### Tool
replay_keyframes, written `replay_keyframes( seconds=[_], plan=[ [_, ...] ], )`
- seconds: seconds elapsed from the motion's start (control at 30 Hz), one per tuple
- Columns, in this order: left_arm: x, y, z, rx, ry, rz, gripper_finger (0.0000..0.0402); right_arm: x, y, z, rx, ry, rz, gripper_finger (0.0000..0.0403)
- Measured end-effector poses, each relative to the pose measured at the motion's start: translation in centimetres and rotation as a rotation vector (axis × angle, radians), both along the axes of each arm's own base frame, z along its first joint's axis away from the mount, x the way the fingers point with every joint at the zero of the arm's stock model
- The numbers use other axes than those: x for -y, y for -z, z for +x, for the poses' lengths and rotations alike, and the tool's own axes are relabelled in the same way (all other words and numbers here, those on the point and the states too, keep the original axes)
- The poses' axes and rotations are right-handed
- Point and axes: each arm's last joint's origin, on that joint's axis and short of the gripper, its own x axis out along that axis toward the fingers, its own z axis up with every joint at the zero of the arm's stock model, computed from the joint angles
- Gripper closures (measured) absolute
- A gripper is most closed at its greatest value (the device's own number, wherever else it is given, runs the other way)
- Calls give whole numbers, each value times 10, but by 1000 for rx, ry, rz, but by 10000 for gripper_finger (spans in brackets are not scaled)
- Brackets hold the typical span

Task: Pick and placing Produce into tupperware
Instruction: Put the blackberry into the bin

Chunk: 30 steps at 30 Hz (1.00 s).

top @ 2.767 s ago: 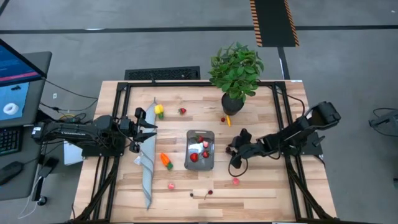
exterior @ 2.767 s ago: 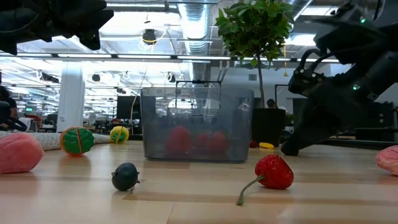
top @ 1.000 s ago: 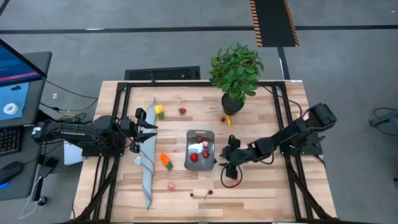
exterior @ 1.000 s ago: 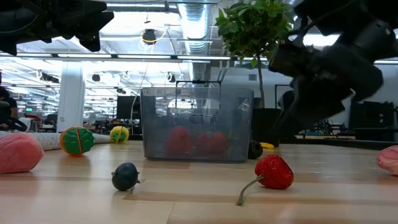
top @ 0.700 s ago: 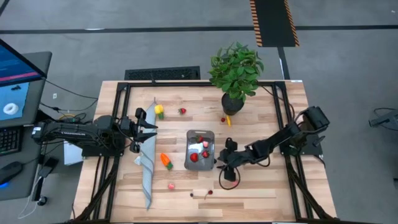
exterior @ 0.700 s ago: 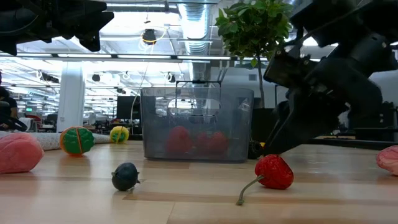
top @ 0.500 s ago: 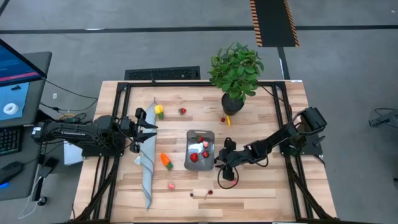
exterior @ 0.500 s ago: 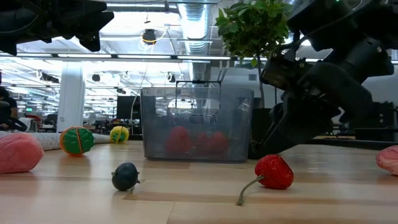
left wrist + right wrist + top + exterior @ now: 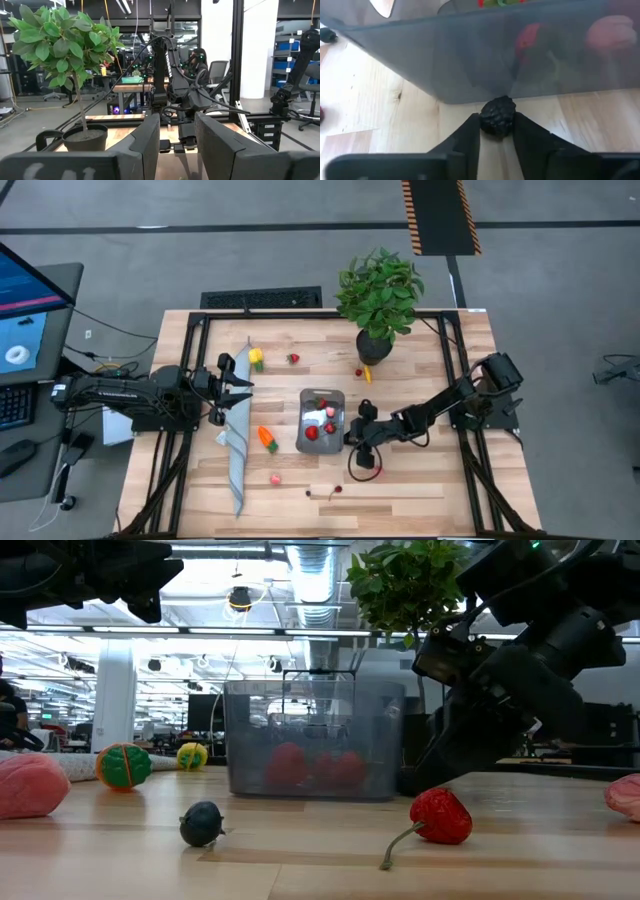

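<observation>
Right gripper (image 9: 496,131) pinches a dark berry (image 9: 496,116) on the table, hard against the tupperware (image 9: 321,421) wall, no gap. Tupperware mid-table holds red and pink pieces. Open wood on its left. Left gripper (image 9: 240,387) parked over the grey cloth (image 9: 236,435), fingers slightly apart, empty.

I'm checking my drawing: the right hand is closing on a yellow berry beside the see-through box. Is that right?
Not quite: the berry is dark, nearly black, not yellow. The right wrist view shows it between the right hand's fingers, on the table against the see-through box's wall.
</observation>
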Motion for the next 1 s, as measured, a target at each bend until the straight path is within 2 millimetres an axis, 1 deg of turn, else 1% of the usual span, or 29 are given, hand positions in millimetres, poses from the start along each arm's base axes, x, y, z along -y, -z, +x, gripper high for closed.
replay_keyframes(
  seconds=[0.07, 0.13, 0.37, 0.57, 0.83, 1.0],
  plan=[
    [0, 0, 0, 0, 0, 0, 287, 1, 0, 0, 3, 1, -1, 300],
    [0, 0, 0, 0, 0, -1, 287, 1, 0, 1, 3, 1, -1, 307],
    [0, 0, 0, -1, 1, -2, 287, 1, -1, 1, 11, 5, 7, 293],
    [0, 0, 0, -1, 1, -2, 287, -2, -2, 1, 22, -4, 11, 306],
    [0, 0, 0, 0, 1, -3, 287, -2, -1, 1, 18, -5, 14, 302],
    [0, 0, 0, -1, 1, -2, 287, -4, -4, -4, -18, -16, 30, 303]
  ],
)
